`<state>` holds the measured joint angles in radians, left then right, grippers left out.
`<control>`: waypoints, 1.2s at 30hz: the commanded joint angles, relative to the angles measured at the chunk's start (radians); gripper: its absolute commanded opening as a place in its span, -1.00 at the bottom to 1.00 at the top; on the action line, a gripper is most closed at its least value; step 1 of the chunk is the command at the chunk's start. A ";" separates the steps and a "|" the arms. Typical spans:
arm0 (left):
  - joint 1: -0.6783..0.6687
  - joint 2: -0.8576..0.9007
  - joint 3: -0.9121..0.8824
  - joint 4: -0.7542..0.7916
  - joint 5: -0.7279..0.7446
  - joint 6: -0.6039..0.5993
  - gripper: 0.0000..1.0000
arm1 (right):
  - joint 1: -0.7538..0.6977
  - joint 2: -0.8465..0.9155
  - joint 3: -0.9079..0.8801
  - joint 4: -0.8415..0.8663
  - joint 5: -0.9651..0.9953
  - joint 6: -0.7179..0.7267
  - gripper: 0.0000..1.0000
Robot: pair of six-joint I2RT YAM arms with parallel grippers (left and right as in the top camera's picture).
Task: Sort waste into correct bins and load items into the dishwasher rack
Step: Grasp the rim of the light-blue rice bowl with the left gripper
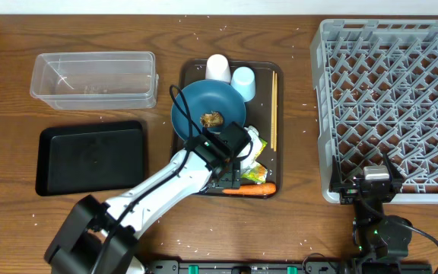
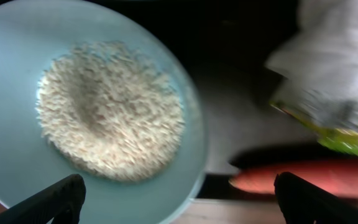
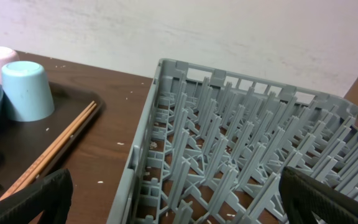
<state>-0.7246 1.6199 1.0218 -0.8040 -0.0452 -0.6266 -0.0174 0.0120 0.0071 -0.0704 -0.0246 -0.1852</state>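
The large grey plastic pegged dishwasher rack (image 3: 241,149) lies just ahead of the idle right tool (image 3: 179,205), whose jaws are apart. The left tool (image 2: 182,199), also spread and empty, hovers directly above the small light-blue bowl (image 2: 5,74) of white rice grains (image 2: 110,109), probably lining up a rim grasp.

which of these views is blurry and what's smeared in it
Left wrist: blurred all over, worst at the right, where the crumpled tissue and wrapper smear; the rice is soft but readable. Right wrist: sharp on the rack and chopsticks. Overhead: sharp, evenly lit, with only soft shadows.
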 commanded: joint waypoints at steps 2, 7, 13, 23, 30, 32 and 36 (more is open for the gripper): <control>0.024 0.017 0.018 0.003 -0.053 -0.026 0.96 | -0.008 -0.006 -0.001 -0.005 0.009 0.004 0.99; 0.021 0.021 0.017 0.045 -0.029 -0.035 0.96 | -0.008 -0.006 -0.001 -0.005 0.009 0.005 0.99; 0.021 0.027 0.011 0.077 -0.027 -0.033 0.95 | -0.008 -0.006 -0.001 -0.005 0.009 0.005 0.98; 0.021 0.027 -0.044 0.117 -0.053 -0.022 0.95 | -0.008 -0.006 -0.001 -0.005 0.009 0.005 0.98; 0.021 0.027 -0.096 0.172 -0.053 -0.022 1.00 | -0.008 -0.006 -0.001 -0.005 0.009 0.005 0.98; 0.021 0.027 -0.097 0.182 -0.053 -0.022 0.84 | -0.008 -0.006 -0.001 -0.005 0.009 0.005 0.98; 0.021 0.027 -0.109 0.216 -0.053 -0.023 0.69 | -0.008 -0.006 -0.001 -0.005 0.009 0.005 0.98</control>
<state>-0.7040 1.6337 0.9257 -0.6003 -0.0818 -0.6529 -0.0174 0.0120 0.0071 -0.0704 -0.0250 -0.1848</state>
